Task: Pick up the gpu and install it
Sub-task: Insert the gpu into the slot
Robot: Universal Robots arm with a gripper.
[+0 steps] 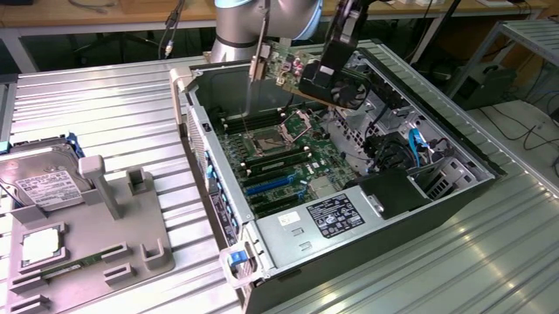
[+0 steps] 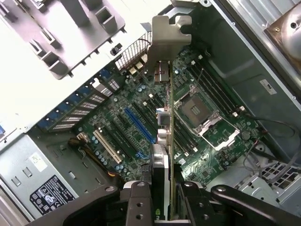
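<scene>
Arm (image 1: 253, 23) cut off by exterior view's top edge. Hard drive (image 1: 39, 180) cut by exterior view's left edge; label print too small to read. Same for sticker (image 1: 336, 216) on case (image 1: 472, 167). Case near corner cut off at exterior view's bottom edge. Wrist view: gpu (image 2: 163, 141) seen edge-on, both faces hidden; fingers (image 2: 136, 202) clamped on it cut off by frame edge.

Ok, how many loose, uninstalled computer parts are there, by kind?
green graphics card with black fan, held by the gripper over the open black tower case: 1
silver hard drive with white label, on the grey plastic holder: 1
narrow green RAM stick, on the holder: 1
square silver chip, on the holder: 1
Total: 4
</scene>
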